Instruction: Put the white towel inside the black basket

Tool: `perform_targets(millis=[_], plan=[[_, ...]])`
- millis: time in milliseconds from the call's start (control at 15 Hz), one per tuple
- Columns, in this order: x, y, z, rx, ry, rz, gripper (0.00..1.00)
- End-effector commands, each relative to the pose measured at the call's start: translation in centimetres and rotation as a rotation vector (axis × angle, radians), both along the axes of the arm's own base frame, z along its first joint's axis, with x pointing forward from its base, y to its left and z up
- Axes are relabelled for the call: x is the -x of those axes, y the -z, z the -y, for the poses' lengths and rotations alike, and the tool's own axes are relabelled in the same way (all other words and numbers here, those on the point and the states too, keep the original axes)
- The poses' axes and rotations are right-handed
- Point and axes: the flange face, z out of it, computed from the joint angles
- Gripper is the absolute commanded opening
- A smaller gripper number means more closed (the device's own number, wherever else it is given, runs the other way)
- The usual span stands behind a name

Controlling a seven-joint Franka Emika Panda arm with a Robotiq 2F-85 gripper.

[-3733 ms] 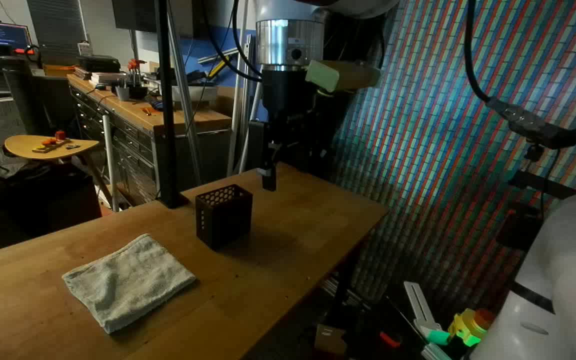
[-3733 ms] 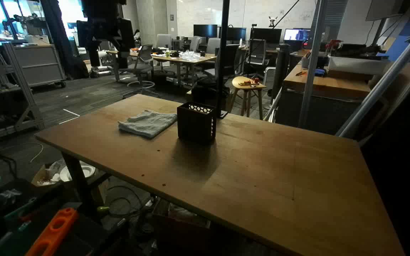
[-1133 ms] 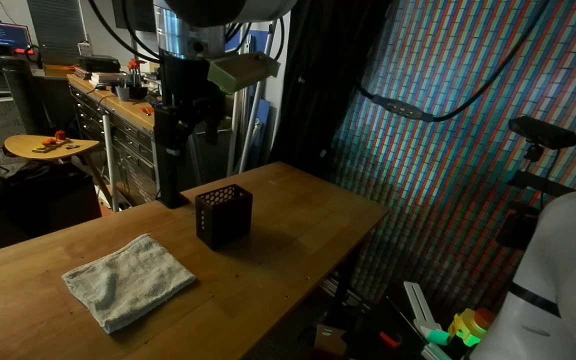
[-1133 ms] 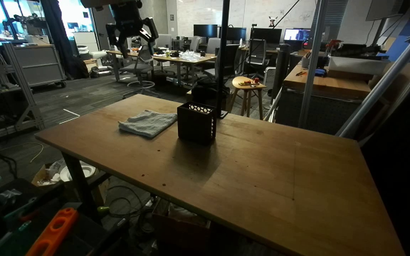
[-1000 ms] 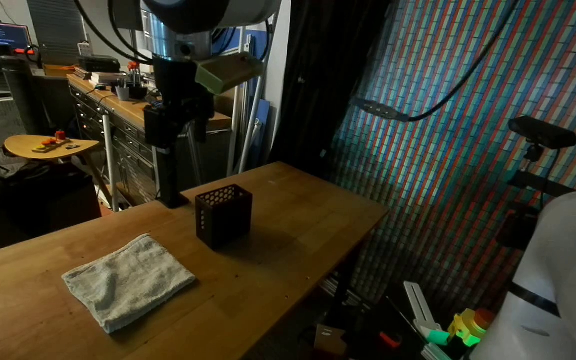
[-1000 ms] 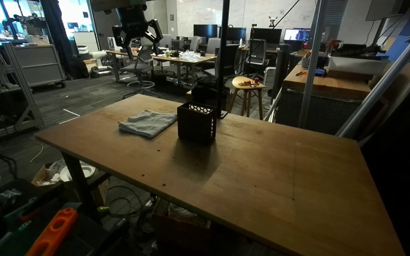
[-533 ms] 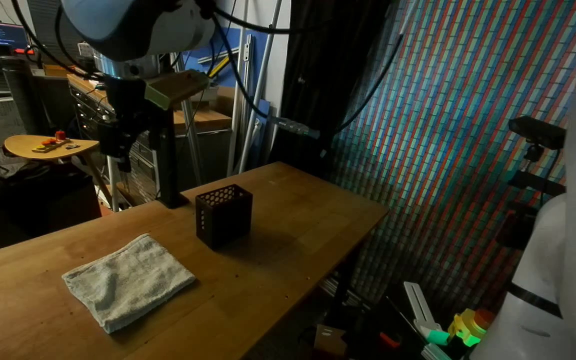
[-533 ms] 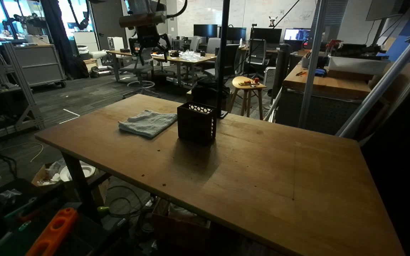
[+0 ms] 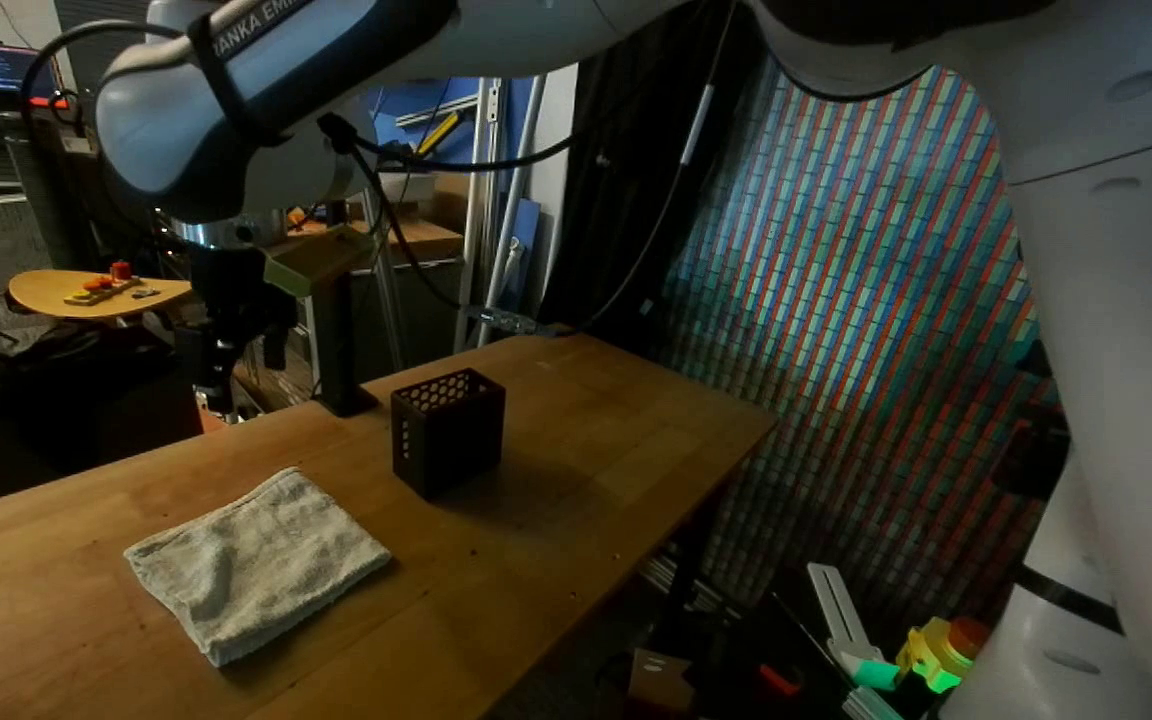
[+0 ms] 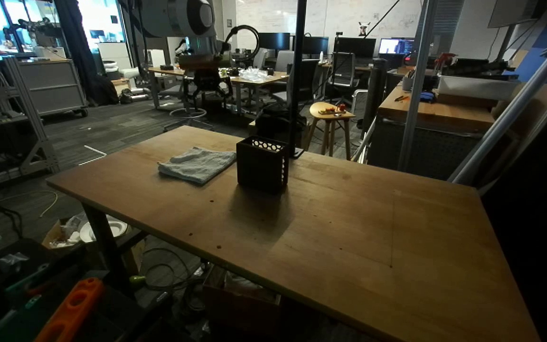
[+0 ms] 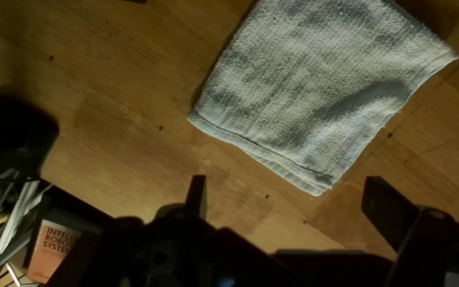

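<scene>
A nubby white towel (image 9: 261,565) lies near a boxy, honeycombed basket (image 9: 461,440).

The folded white towel (image 9: 256,565) lies lightly rumpled near the upright, perforated black basket (image 9: 450,438).

The towel (image 9: 261,565) was grey-white, the basket (image 9: 451,440) honeycombed black, the surface (image 9: 586,480) brown, the backdrop (image 9: 836,340) striped red, blue and green.

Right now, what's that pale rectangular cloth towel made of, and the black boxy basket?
The pale cloth towel: probably cotton terry, matte; its surface looks fuzzy. The black basket: likely dull plastic; straight walls with honeycomb holes, though painted metal is possible.
</scene>
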Motion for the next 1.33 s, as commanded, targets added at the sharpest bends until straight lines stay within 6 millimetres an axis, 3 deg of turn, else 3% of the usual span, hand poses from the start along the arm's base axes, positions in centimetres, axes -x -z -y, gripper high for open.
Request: perform_targets(millis=[0,333,667,1133,1267], plan=[[-1.8,3.4,-0.7,-0.068,-0.044,-0.009,1.00],[-2.2,9.6,-1.5,-0.086,-0.113,-0.038,1.00],[-1.9,14.4,-1.4,-0.084,-0.172,-0.093,1.00],[0.2,19.2,-3.1,-0.093,-0.258,-0.177,1.00],[0.5,19.8,-3.5,-0.099,-0.269,-0.189,1.00]])
